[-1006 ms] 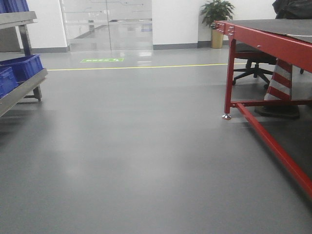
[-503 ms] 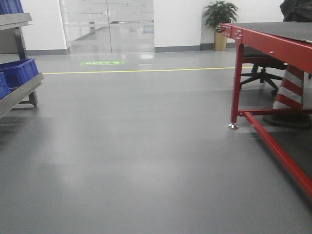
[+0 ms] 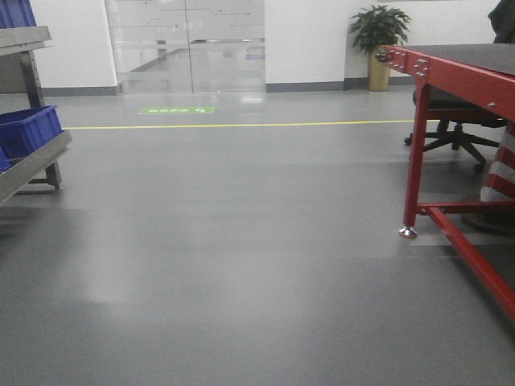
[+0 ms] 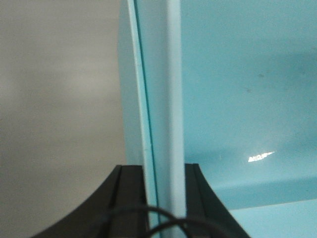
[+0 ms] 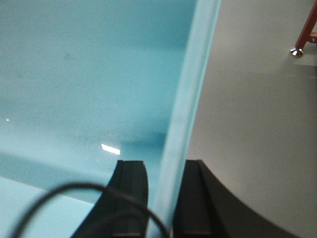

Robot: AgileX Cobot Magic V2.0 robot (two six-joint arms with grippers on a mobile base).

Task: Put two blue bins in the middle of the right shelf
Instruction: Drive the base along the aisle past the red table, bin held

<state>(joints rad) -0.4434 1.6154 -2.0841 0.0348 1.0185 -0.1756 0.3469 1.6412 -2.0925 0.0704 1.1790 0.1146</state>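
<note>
Left tool point(image 4: 164, 171), right tool point(image 5: 166, 168) gripping blue bin point(image 4: 237, 89), floor sign point(image 3: 176, 110) illegible

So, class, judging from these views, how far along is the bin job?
Done: the pale blue bin looks lifted. In hand: left claw and right claw each clamp one of its walls. Left: carrying it on and setting it down; the front view shows mostly open floor ahead.

Shelf point(image 3: 36, 158) and blue bins point(image 3: 30, 129): cropped by left edge. Red desk point(image 3: 451, 71): cropped at right. Pale-blue bin point(image 4: 237, 99), wrist views: blurred, largely cropped.
</note>
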